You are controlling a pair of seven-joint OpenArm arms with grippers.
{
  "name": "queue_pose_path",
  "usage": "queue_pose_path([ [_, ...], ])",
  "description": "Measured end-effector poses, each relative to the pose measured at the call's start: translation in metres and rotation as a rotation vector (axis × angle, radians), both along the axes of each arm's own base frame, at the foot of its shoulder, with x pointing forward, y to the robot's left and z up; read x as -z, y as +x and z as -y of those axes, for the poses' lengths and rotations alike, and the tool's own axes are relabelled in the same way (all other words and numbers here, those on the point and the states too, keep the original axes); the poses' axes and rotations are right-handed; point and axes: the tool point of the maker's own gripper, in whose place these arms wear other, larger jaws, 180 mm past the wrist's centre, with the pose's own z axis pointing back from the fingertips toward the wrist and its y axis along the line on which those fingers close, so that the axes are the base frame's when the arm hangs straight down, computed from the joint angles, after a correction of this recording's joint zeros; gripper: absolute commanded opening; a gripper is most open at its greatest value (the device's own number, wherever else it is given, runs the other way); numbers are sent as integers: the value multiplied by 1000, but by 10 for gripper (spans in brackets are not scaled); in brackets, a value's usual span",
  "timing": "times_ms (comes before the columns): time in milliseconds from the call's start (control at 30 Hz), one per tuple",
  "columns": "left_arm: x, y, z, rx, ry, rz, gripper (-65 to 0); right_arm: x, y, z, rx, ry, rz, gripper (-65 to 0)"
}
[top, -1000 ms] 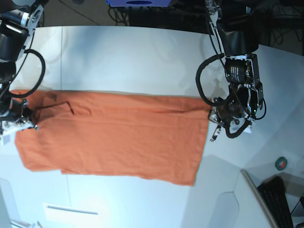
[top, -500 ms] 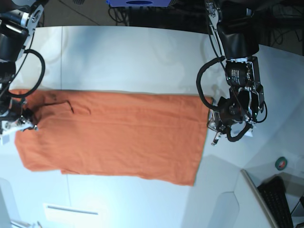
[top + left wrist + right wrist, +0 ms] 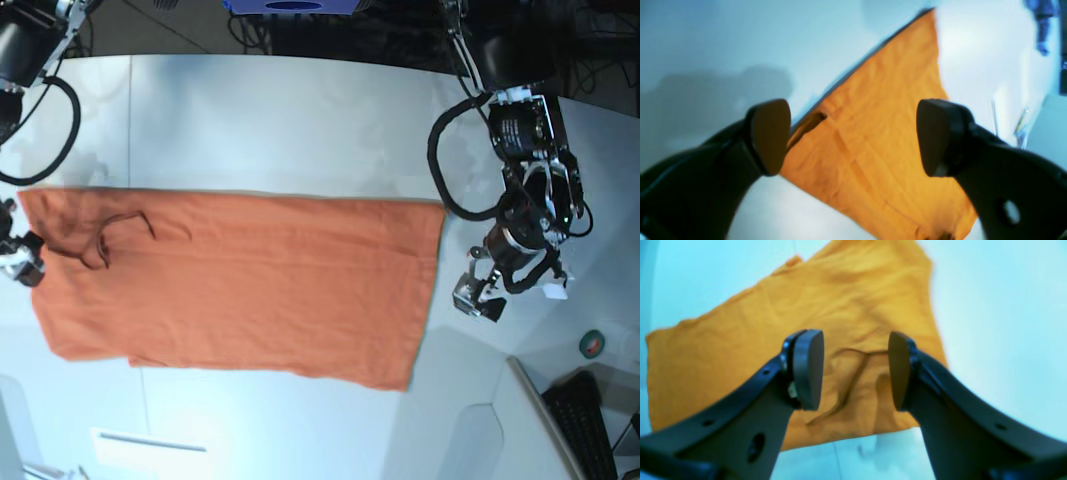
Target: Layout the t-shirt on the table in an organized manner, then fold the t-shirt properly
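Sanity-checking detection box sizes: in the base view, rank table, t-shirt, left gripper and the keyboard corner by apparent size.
1. table, fills most of the view.
2. t-shirt, a wide orange band across the table.
3 and 4. left gripper and keyboard corner: both small and look alike in size, and the keyboard is cropped, so no ranking.

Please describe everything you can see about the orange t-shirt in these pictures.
The t-shirt is plain orange cloth, folded into a long, roughly rectangular band that lies flat across the table. Its surface shows light wrinkles, and a dark curved neck seam shows near the end by the right gripper. Both grippers are open and off the cloth; the left gripper hangs above the opposite end.
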Motion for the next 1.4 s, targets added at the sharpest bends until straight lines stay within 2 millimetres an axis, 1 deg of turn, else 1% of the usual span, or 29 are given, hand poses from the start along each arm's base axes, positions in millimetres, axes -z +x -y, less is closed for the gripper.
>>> queue_pose_path([
  [33,-4,-5,5,34,16,20,-214,5,-8,-4,5,9,-11,-404],
  [67,-4,-7,11,66,21,37,-299,12,-15,-8,2,20,-32,-459],
  [133,3,-13,20,103,-2,26,-481,23,-27,-14,-3,36,-65,-605],
  [167,12,-16,17,95,-5,2,-573,27,-31,-14,-4,36,-83,-650],
  [200,20,-20,13,71,-25,-18,-650,29,-35,-12,-2,32,-91,-650],
  [267,34,-35,-2,-20,-47,-49,-650,31,-39,-11,13,37,-86,-650],
  [300,41,-44,-7,-42,-48,-67,-650,34,-42,-14,20,48,-90,-650],
  [367,51,-51,-1,-4,-47,-88,-650,43,-48,-22,12,67,-117,-650],
  [433,54,-42,15,65,-60,-75,-650,51,-46,-24,16,94,-131,-650],
  [533,52,-22,31,104,-86,-54,-650,57,-32,-23,27,120,-136,-650],
  [600,50,-18,35,114,-92,-47,-650,57,-25,-22,30,133,-122,-650],
  [633,50,-16,37,125,-85,-44,-650,59,-25,-21,27,135,-128,-650],
  [733,54,-13,34,143,2,-36,-650,76,-30,-22,36,164,-181,-650],
  [767,59,-12,38,174,36,-48,-650,82,-31,-23,42,175,-191,-650],
  [833,70,-13,46,201,57,-71,-650,90,-29,-20,64,184,-185,-650],
  [867,78,-17,50,214,49,-94,-650,94,-28,-19,73,193,-184,-650],
  [933,91,-27,49,217,60,-139,-650,101,-30,-16,90,200,-189,-650],
  [1000,99,-34,46,210,64,-163,-650,108,-37,-7,100,186,-209,-650],
  [1067,103,-33,40,204,100,-166,-650,114,-40,-3,100,170,-221,-650],
  [1133,109,-34,36,205,128,-187,-650,119,-43,-6,96,173,-235,-650],
  [1200,114,-36,35,202,131,-194,-650,121,-46,-6,98,175,-238,-650],
  [1333,116,-40,34,204,137,-189,-650,124,-54,-4,101,170,-251,-650],
  [1400,117,-45,34,205,137,-186,-650,125,-55,-3,104,171,-254,-650],
])
